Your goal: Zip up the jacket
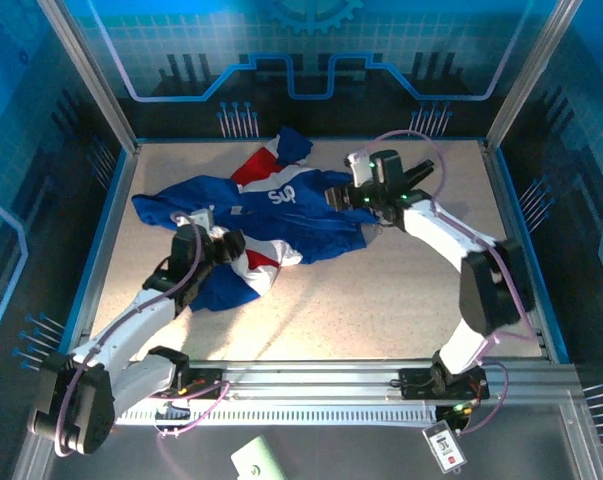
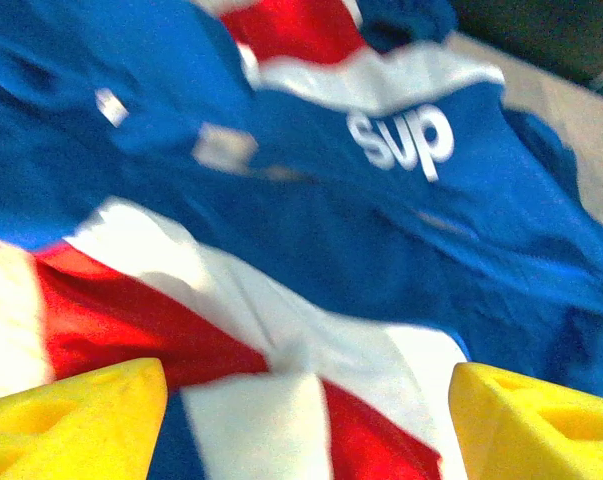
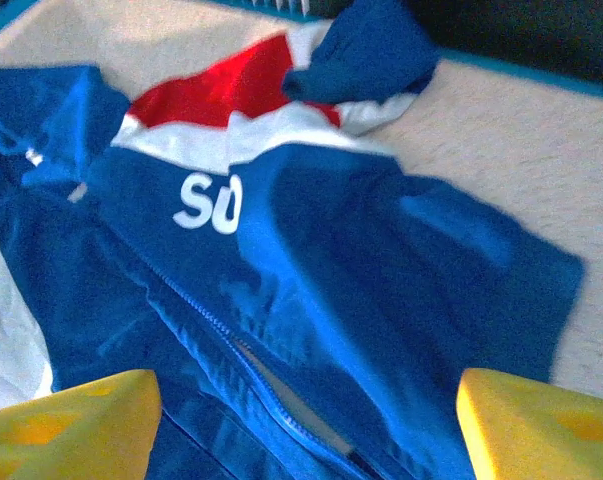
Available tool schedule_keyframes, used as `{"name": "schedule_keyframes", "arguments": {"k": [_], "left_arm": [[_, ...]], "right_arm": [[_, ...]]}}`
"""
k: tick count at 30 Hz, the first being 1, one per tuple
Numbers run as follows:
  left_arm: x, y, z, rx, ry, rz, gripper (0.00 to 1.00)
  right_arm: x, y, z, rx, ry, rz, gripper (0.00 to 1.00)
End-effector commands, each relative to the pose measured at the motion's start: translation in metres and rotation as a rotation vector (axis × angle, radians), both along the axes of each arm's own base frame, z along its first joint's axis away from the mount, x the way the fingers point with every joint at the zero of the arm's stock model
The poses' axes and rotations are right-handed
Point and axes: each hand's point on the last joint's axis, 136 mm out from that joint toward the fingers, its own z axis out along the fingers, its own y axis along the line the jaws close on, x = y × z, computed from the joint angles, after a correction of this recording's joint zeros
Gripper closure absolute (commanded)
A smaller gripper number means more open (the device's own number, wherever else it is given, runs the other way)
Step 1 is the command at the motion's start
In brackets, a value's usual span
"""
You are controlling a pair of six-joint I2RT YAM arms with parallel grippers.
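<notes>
jacket point(image 1: 281, 215) lies crumpled and spread on the speckled surface point(image 1: 411, 300), toward its far-left half, blue side up with red and white panels showing. white lettering point(image 2: 401, 140) reads "sup" on the chest.

left tool point(image 1: 219, 247) hangs over the near part of the garment, above a red-and-white band. in the left wrist view its yellow fingers point(image 2: 81, 420) stand wide apart at the bottom corners — released, nothing pinched between them, the cloth spread below. whether the tips touch the fabric i cannot tell.

right tool point(image 1: 343, 195) sits at the jacket's right edge, beside the blue front. in the right wrist view its own yellow fingers are likewise spread wide, released, gripping nothing. between them runs the zipper point(image 3: 231, 335), slanting from the upper left down toward the camera. a pale gap shows along its lower stretch, where the two sides stand apart. a blue fold point(image 3: 366, 50) lies over the red panel at the far end. both wrist views are somewhat blurred.
</notes>
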Motion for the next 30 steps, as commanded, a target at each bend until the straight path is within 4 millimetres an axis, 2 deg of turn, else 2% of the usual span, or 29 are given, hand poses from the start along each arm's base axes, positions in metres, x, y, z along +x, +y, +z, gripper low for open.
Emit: {"name": "schedule_keyframes", "arguments": {"k": [1,6,8,11,12,13,16,21,24,26,30], "left_arm": [[-0.017,-0.026,-0.032,-0.061,0.15,-0.009,0.27],[-0.016,-0.066,-0.057,-0.074,0.249,-0.061,0.31],[-0.011,-0.076,-0.064,-0.092,0.296,-0.059,0.31],[-0.003,-0.083,-0.07,-0.126,0.319,-0.045,0.3],[-0.001,-0.083,-0.071,-0.135,0.318,-0.035,0.3],[0.002,-0.082,-0.072,-0.144,0.318,-0.017,0.29],[0.008,-0.072,-0.076,-0.18,0.333,0.039,0.29],[0.022,-0.035,-0.081,-0.176,0.375,0.133,0.28],[0.034,-0.012,-0.077,-0.151,0.382,0.168,0.28],[0.046,0.003,-0.071,-0.127,0.375,0.18,0.27],[0.072,0.024,-0.057,-0.078,0.354,0.185,0.26]], "right_arm": [[-0.007,0.02,-0.053,0.02,0.25,0.033,0.28],[0.018,0.028,-0.102,-0.059,0.406,0.016,0.37],[0.02,0.026,-0.119,-0.105,0.471,0.012,0.46],[0.005,0.021,-0.135,-0.137,0.57,-0.004,0.65],[-0.003,0.02,-0.138,-0.137,0.591,-0.014,0.68],[-0.021,0.02,-0.146,-0.135,0.623,-0.012,0.71],[-0.066,0.023,-0.156,-0.129,0.657,0.004,0.74],[-0.136,0.036,-0.165,-0.128,0.71,0.052,0.75],[-0.16,0.053,-0.158,-0.079,0.715,0.073,0.74],[-0.171,0.071,-0.146,-0.037,0.704,0.103,0.72],[-0.176,0.108,-0.112,0.02,0.659,0.191,0.64]]}}
